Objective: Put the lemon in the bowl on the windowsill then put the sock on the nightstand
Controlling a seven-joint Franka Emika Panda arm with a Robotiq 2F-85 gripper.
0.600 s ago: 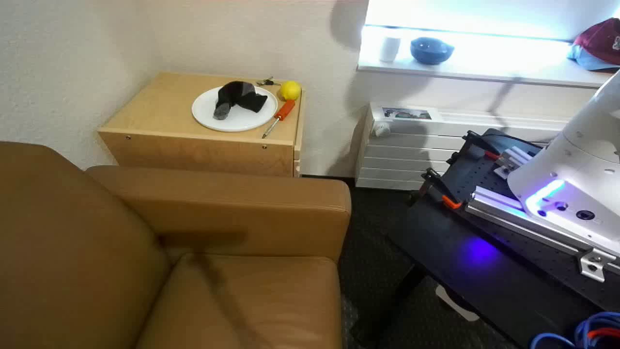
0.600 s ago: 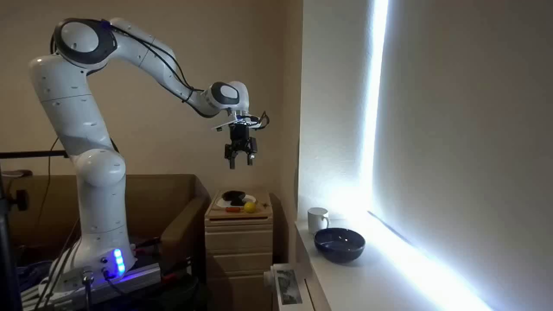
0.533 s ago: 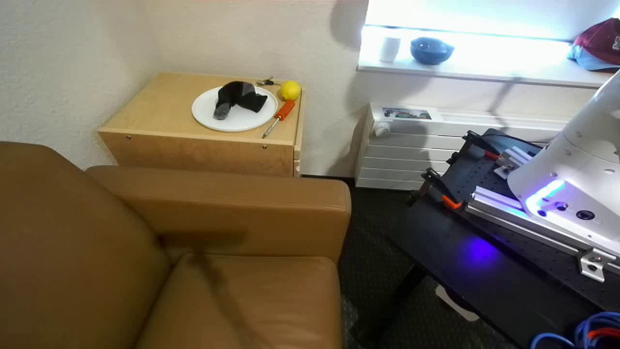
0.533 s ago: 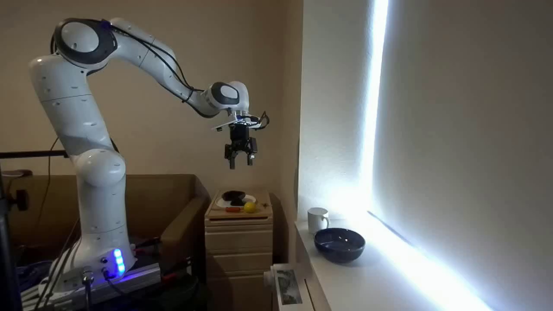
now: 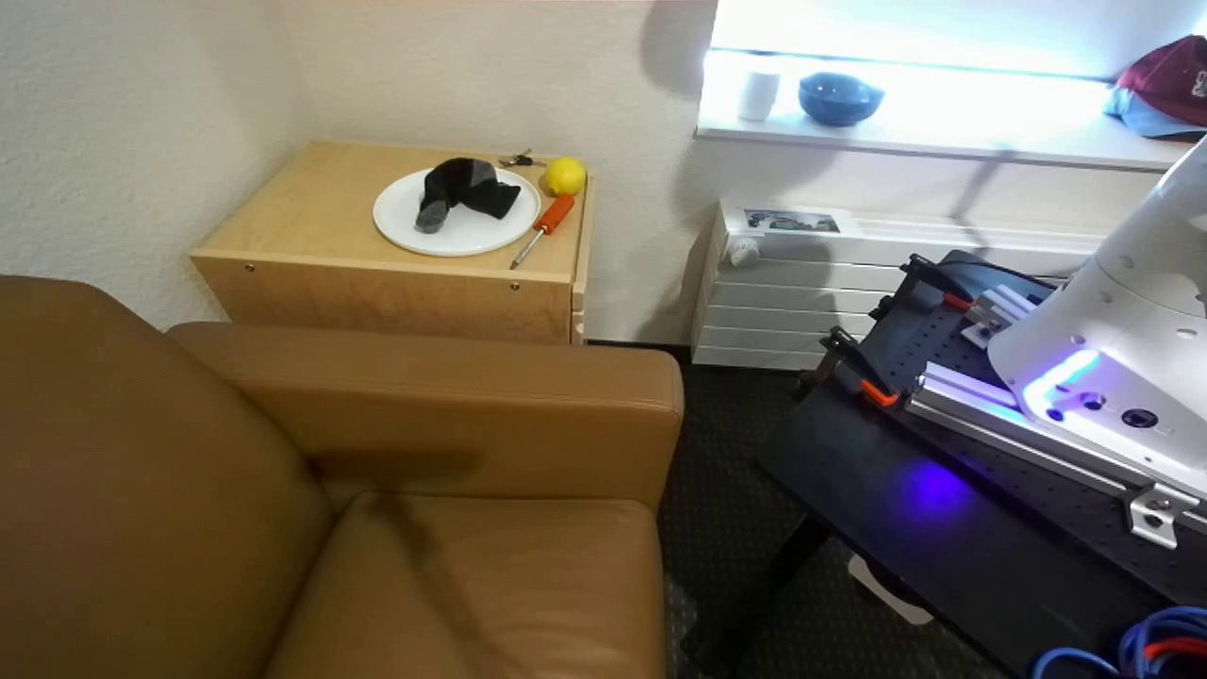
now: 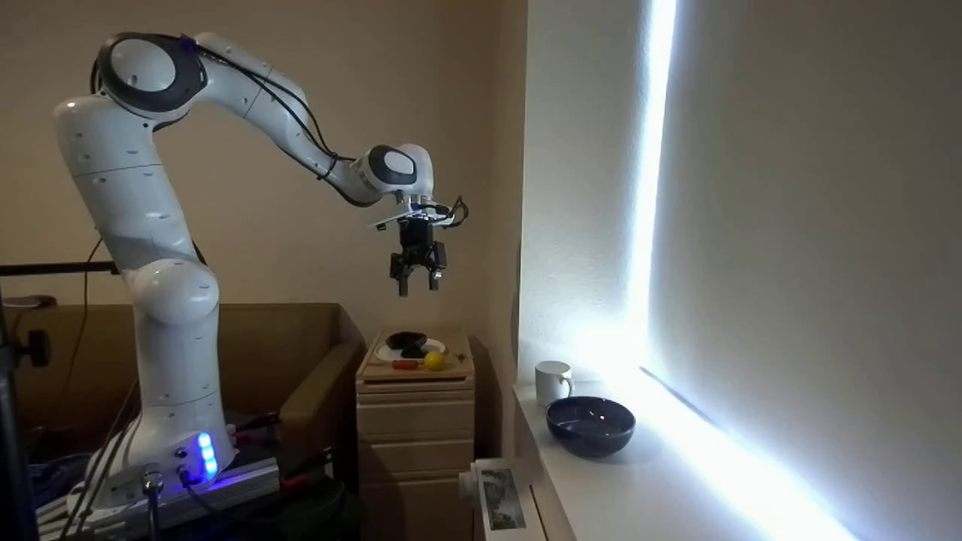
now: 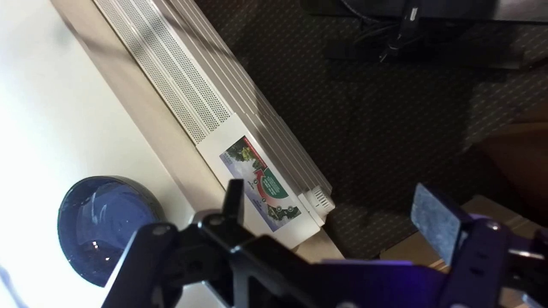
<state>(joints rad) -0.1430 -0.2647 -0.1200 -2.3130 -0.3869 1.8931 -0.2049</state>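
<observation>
A black two-fingered tool [image 6: 418, 287] hangs spread in open air, a white slatted radiator [image 7: 218, 124] showing between its fingers in the wrist view. Below, to one side, a glossy dark-blue round bowl [image 6: 591, 443] sits near the edge of the white windowsill surface [image 6: 661, 503]. Farther off, lower than the tool, a yellow lemon [image 5: 566, 176] rests near the edge of the pale wooden nightstand surface [image 5: 339, 193], beside a round white plate [image 5: 400, 222] bearing a black-and-grey fabric sock [image 5: 469, 184].

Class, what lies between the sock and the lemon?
Part of the white plate, rim included, lies between the sock and the lemon, shown in an exterior view.
</observation>
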